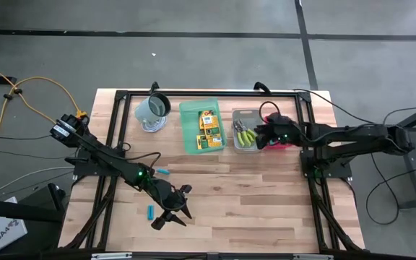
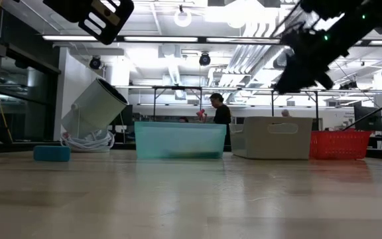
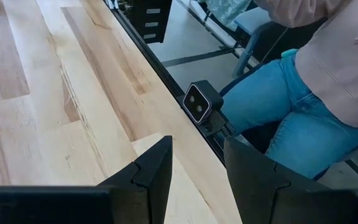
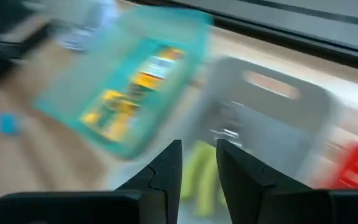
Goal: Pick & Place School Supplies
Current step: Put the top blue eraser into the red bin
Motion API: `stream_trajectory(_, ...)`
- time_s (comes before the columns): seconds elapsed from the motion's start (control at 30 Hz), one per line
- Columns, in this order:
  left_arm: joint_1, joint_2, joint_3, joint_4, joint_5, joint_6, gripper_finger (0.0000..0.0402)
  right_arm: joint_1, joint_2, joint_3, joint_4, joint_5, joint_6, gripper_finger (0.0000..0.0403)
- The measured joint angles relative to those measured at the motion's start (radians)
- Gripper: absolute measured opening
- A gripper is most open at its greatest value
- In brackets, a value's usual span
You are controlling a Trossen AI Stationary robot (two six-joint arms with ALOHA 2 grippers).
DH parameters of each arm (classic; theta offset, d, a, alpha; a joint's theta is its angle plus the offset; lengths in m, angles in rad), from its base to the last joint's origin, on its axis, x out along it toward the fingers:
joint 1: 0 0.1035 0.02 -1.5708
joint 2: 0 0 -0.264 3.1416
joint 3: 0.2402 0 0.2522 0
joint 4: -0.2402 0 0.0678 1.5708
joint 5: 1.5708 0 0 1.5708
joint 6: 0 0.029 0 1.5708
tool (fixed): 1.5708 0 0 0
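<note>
Yellow-orange printed boxes (image 1: 208,128) lie in the green tray (image 1: 188,137). Yellow-green-handled tools (image 1: 246,136) lie in the grey tray (image 1: 245,113). Two cyan-blue pieces lie on the bare wood, one (image 1: 162,172) beside the left arm and one (image 1: 151,211) just left of my left gripper (image 1: 178,215). That gripper is open above the table's near middle and holds nothing. My right gripper (image 1: 260,135) hovers over the grey tray's right side, open by a narrow gap and empty. In the right wrist view the tools (image 4: 197,171) show below its fingers.
A grey-green mug (image 1: 152,110) leans tilted on a white cable coil at the far left. The red tray (image 2: 340,144) stands right of the grey one, mostly hidden under the right gripper from above. A small camera (image 3: 197,102) and a seated person's legs are at the near edge.
</note>
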State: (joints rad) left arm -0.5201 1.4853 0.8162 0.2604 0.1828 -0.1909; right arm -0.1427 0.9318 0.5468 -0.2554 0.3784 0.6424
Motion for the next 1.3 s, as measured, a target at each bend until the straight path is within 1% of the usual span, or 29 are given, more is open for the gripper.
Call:
stream_trajectory(0.13, 0.0, 0.0, 0.0, -0.01, -0.039, -0.03, 0.0142, 0.061, 0.008, 0.0, 0.111, -0.06, -0.036, 0.0091)
stream_trajectory(0.3, 0.003, 0.0, 0.0, -0.06, -0.058, -0.059, 0.0142, 0.164, 0.055, 0.0, 0.157, -0.067, -0.037, 0.0091)
stream_trajectory(0.47, 0.001, -0.011, 0.0, -0.166, -0.127, -0.134, 0.0142, 0.274, 0.149, 0.0, 0.268, -0.07, -0.04, 0.0091)
stream_trajectory(0.6, -0.016, -0.031, 0.0, -0.255, -0.196, -0.171, 0.0142, 0.343, 0.241, 0.0, 0.397, -0.071, -0.045, 0.0091)
stream_trajectory(0.83, -0.056, -0.076, 0.0, -0.38, -0.329, -0.184, 0.0142, 0.424, 0.382, 0.0, 0.554, -0.07, -0.045, 0.0091)
stream_trajectory(1.0, -0.067, -0.088, 0.0, -0.501, -0.406, -0.184, 0.0142, 0.47, 0.453, 0.0, 0.642, -0.071, -0.045, 0.0091)
stream_trajectory(1.2, -0.055, -0.088, 0.0, -0.733, -0.482, -0.212, 0.0142, 0.512, 0.48, -0.001, 0.712, -0.07, -0.046, 0.0091)
stream_trajectory(1.3, -0.038, -0.088, 0.0, -0.811, -0.502, -0.234, 0.0142, 0.525, 0.48, -0.001, 0.723, -0.067, -0.046, 0.0091)
